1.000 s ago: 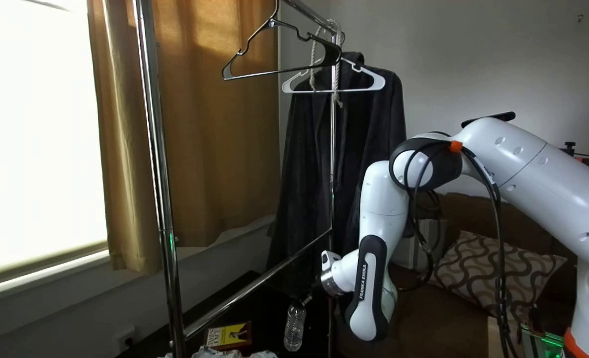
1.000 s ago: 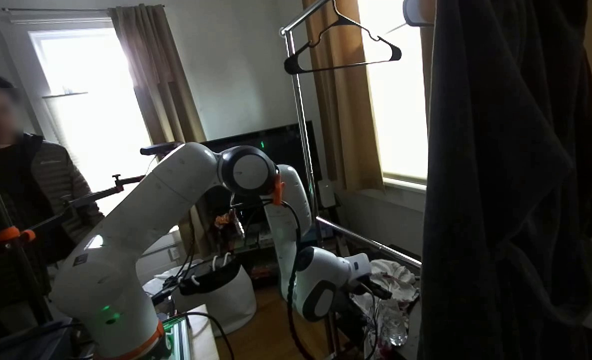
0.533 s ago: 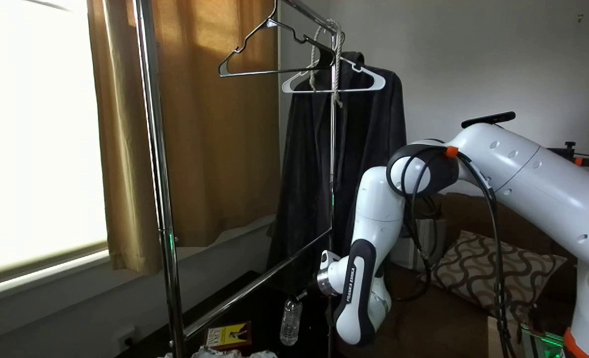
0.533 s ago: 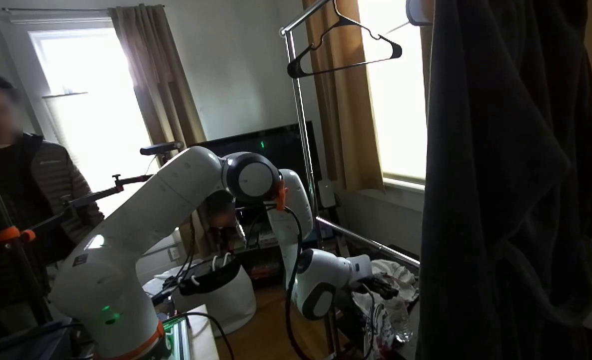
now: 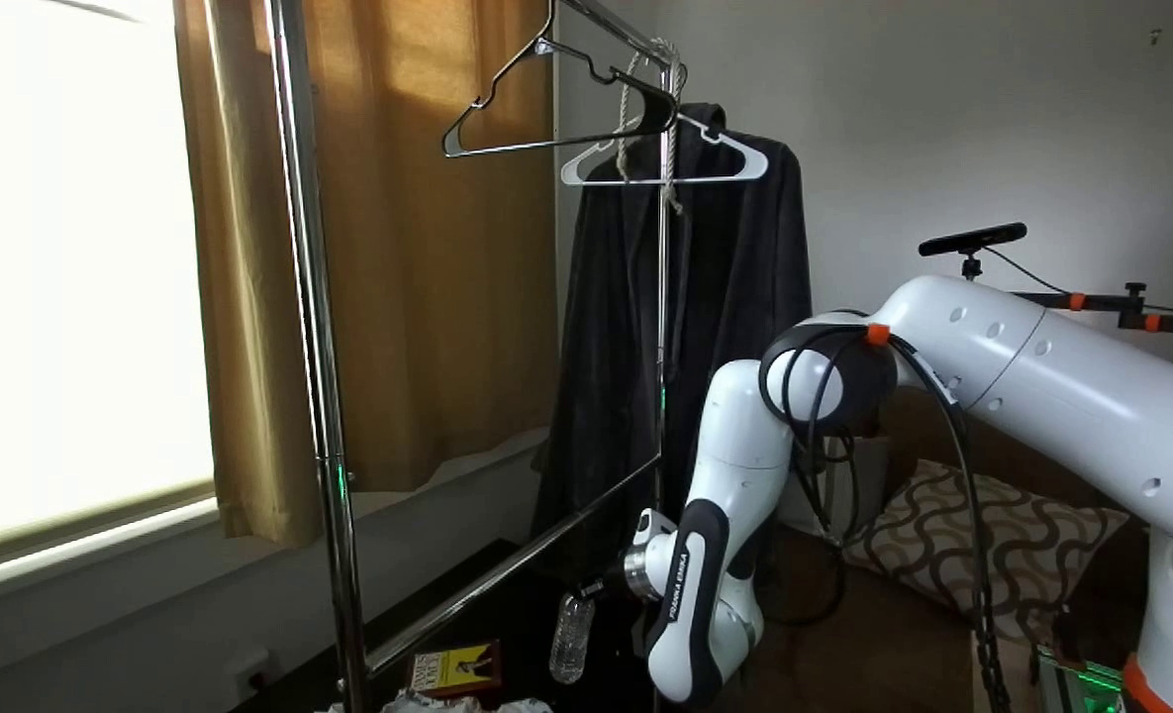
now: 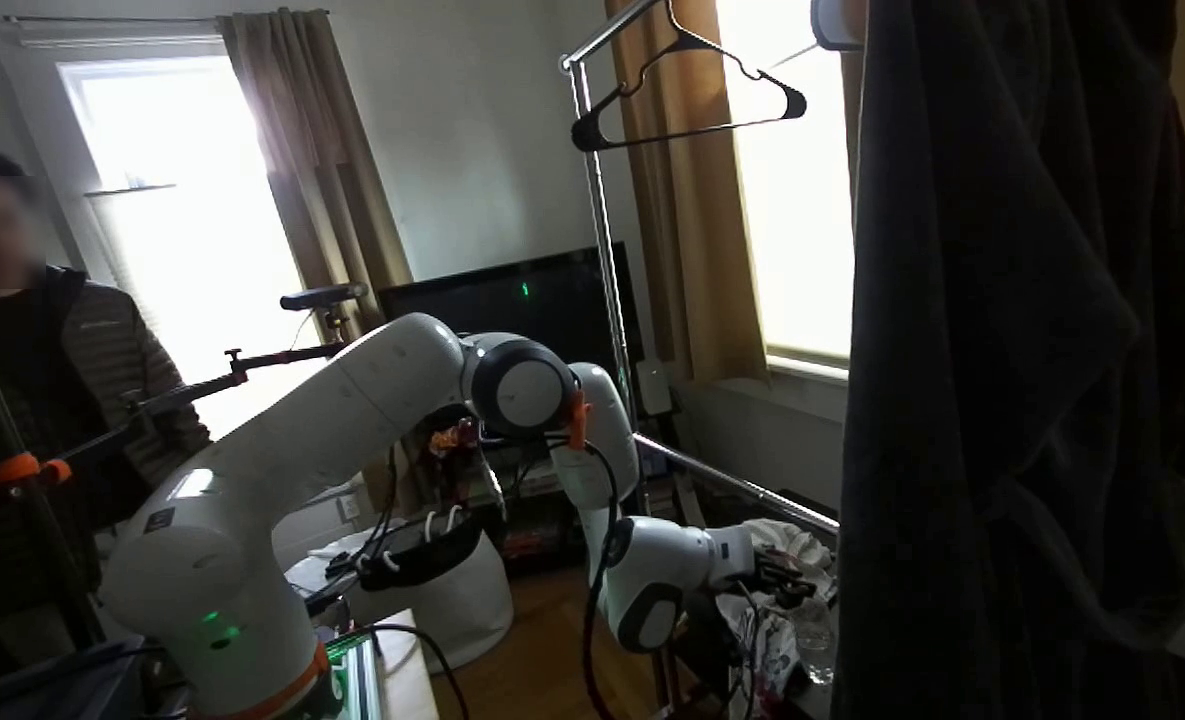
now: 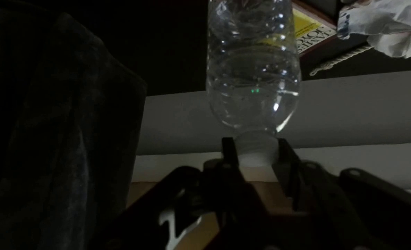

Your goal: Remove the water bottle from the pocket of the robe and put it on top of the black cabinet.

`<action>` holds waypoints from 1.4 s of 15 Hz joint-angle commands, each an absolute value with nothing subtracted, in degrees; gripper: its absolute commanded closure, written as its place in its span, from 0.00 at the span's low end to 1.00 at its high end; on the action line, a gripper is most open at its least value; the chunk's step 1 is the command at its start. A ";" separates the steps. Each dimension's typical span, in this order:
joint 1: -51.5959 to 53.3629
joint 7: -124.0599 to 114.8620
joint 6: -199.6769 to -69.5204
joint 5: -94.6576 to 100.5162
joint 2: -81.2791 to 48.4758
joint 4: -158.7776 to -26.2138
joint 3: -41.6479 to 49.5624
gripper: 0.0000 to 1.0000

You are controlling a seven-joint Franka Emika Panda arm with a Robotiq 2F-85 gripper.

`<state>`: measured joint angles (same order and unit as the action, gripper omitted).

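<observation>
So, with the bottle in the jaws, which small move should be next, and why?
I would probably lower the water bottle a little, with the jaws shut. It is outside the robe, tilted and held by its neck; it seems above the black cabinet, and no clear contact shows under its base.

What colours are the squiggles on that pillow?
Brown and tan wavy bands on a pale pillow; it shows best in an exterior view.
</observation>
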<state>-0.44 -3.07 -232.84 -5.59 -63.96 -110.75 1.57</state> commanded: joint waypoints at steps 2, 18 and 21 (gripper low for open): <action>-0.40 -3.30 -234.94 -10.01 -69.77 -103.50 0.77 0.92; 0.14 -2.94 -234.47 -16.60 -76.35 -92.91 -0.24 0.01; -0.68 -3.02 -232.22 -11.83 -74.15 -96.49 -0.07 0.00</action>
<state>0.01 -3.07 -232.97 -15.11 -75.15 -93.76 0.06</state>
